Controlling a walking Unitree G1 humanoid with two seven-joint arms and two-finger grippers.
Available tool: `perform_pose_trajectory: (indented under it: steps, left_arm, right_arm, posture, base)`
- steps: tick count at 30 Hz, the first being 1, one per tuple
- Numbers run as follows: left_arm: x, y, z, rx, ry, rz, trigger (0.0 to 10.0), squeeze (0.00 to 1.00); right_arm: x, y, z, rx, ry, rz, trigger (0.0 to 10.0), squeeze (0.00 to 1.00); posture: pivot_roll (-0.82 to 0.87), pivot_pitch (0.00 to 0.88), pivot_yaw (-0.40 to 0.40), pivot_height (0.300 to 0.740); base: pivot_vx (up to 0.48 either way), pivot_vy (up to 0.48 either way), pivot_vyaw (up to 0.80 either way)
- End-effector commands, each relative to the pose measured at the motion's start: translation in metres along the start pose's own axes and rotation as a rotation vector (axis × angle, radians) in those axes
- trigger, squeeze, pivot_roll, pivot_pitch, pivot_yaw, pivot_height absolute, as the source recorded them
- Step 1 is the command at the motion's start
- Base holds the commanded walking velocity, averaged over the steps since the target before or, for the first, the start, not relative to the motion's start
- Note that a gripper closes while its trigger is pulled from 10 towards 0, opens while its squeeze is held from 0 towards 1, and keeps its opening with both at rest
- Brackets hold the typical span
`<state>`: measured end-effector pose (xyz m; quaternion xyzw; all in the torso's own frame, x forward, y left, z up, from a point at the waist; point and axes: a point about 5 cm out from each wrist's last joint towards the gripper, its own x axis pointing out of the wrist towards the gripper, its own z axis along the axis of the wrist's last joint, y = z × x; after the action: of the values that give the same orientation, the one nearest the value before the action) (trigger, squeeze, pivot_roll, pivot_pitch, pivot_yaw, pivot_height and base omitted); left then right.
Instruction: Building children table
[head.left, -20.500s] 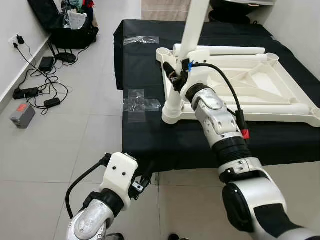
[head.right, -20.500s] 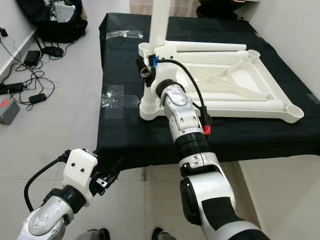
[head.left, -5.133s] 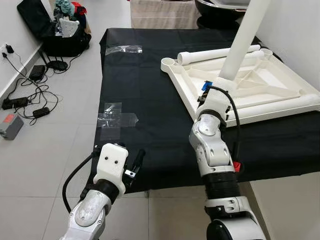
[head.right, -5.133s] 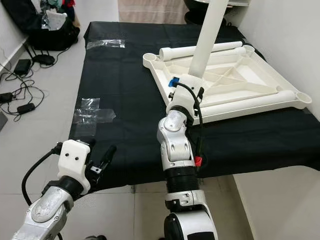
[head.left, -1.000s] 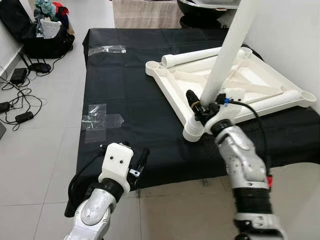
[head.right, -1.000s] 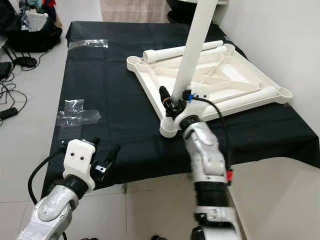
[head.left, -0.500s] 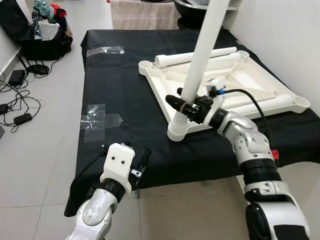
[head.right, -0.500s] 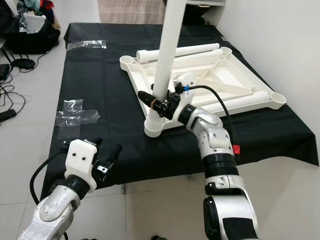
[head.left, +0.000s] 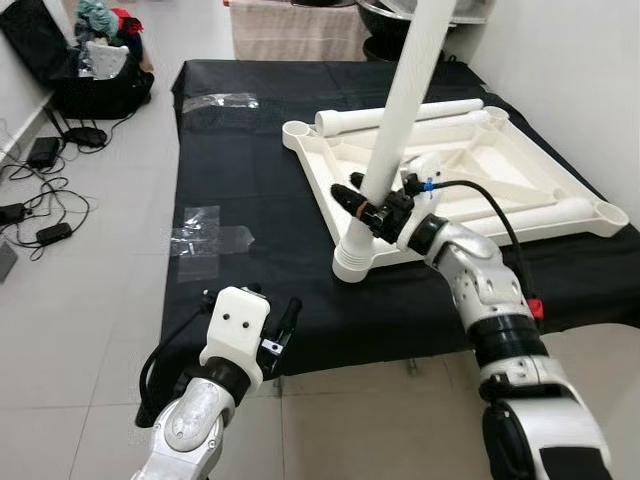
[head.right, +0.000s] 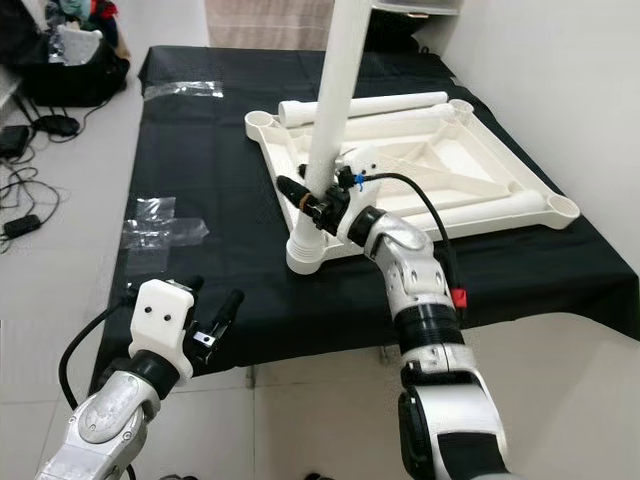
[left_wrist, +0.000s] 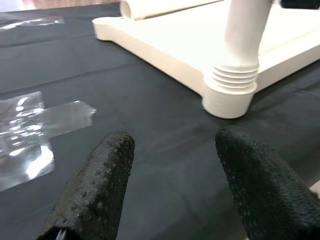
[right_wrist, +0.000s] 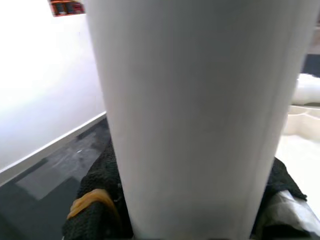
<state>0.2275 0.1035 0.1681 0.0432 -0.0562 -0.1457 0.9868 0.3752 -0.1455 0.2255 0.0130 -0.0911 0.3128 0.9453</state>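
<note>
A white plastic table top (head.left: 470, 190) lies upside down on a black-covered table (head.left: 260, 180). One white leg (head.left: 405, 90) stands in the near-left corner socket (left_wrist: 229, 95), leaning slightly to the right. My right gripper (head.left: 368, 205) is shut on this leg just above the socket, and the leg (right_wrist: 200, 115) shows close up between its black fingers. Three more loose legs (head.left: 400, 115) lie in the table top. My left gripper (left_wrist: 175, 140) hangs open and empty at the table's front edge, left of the socket.
Clear tape patches (head.left: 205, 240) stick to the black cloth at the left, with another (head.left: 218, 100) further back. A black bag (head.left: 90, 70) and cables with adapters (head.left: 40, 190) lie on the tiled floor at the left. A white wall (head.left: 570, 80) runs along the right.
My right forearm has swung out to the right around the leg while staying shut on it. The view has shifted a little. The left gripper has not moved.
</note>
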Motion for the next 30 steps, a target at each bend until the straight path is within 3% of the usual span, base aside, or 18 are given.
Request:
perform_pose_trajectory:
  steps: [1, 6, 9, 13, 17, 18, 21, 22, 28, 29, 30]
  left_arm:
    - [-0.001, -0.002, -0.003, -0.008, 0.016, -0.012, 10.0, 0.0]
    - [0.0, -0.003, -0.002, -0.005, 0.013, -0.017, 10.0, 0.0]
    - [0.001, -0.003, -0.002, -0.005, 0.013, -0.017, 10.0, 0.0]
    - [0.002, -0.004, -0.002, -0.006, 0.011, -0.016, 10.0, 0.0]
    - [0.001, -0.004, -0.002, -0.007, 0.011, -0.015, 10.0, 0.0]
    - [0.001, -0.004, -0.002, -0.007, 0.012, -0.015, 10.0, 0.0]
    - [0.001, -0.004, -0.003, -0.008, 0.014, -0.014, 10.0, 0.0]
    - [0.001, -0.004, -0.003, -0.009, 0.014, -0.015, 10.0, 0.0]
    - [0.001, -0.004, -0.003, -0.01, 0.014, -0.017, 10.0, 0.0]
    - [0.001, -0.004, -0.003, -0.011, 0.014, -0.017, 10.0, 0.0]
    - [0.001, -0.004, -0.004, -0.012, 0.014, -0.017, 10.0, 0.0]
  right_arm:
    - [-0.01, -0.009, -0.01, 0.01, 0.033, -0.117, 0.0, 0.0]
    - [-0.034, -0.015, -0.008, -0.116, 0.06, -0.694, 0.0, 0.0]
    - [-0.039, -0.014, -0.007, -0.129, 0.059, -0.779, 0.0, 0.0]
    - [-0.045, 0.01, -0.007, -0.101, 0.056, -0.956, 0.0, 0.0]
    - [-0.043, 0.019, -0.01, -0.074, 0.065, -0.969, 0.0, 0.0]
    - [-0.036, 0.024, -0.014, -0.016, 0.063, -0.932, 10.0, 0.0]
    - [-0.031, 0.029, -0.01, -0.015, 0.01, -0.88, 10.0, 0.0]
    - [-0.028, 0.03, -0.008, -0.013, -0.019, -0.838, 10.0, 1.0]
    - [-0.027, 0.033, -0.003, -0.016, -0.042, -0.794, 10.0, 1.0]
    - [-0.025, 0.031, -0.003, 0.003, -0.047, -0.724, 10.0, 0.0]
    - [-0.022, 0.03, -0.003, 0.035, -0.05, -0.615, 10.0, 0.0]
  posture:
    - [0.08, 0.184, -0.102, 0.74]
    - [0.07, 0.183, -0.101, 0.74]
    - [0.07, 0.183, -0.101, 0.74]
    - [0.07, 0.181, -0.104, 0.74]
    - [0.07, 0.181, -0.107, 0.74]
    - [0.07, 0.183, -0.108, 0.74]
    - [0.07, 0.183, -0.108, 0.74]
    - [0.07, 0.183, -0.106, 0.74]
    - [0.07, 0.182, -0.107, 0.74]
    - [0.07, 0.179, -0.109, 0.74]
    - [0.07, 0.177, -0.107, 0.74]
  base:
    - [0.0, 0.0, 0.0]
    - [0.0, 0.0, 0.0]
    - [0.0, 0.0, 0.0]
    - [0.0, 0.0, 0.0]
    - [0.0, 0.0, 0.0]
    - [0.0, 0.0, 0.0]
    - [0.0, 0.0, 0.0]
    - [0.0, 0.0, 0.0]
    - [0.0, 0.0, 0.0]
    - [0.0, 0.0, 0.0]
    - [0.0, 0.0, 0.0]
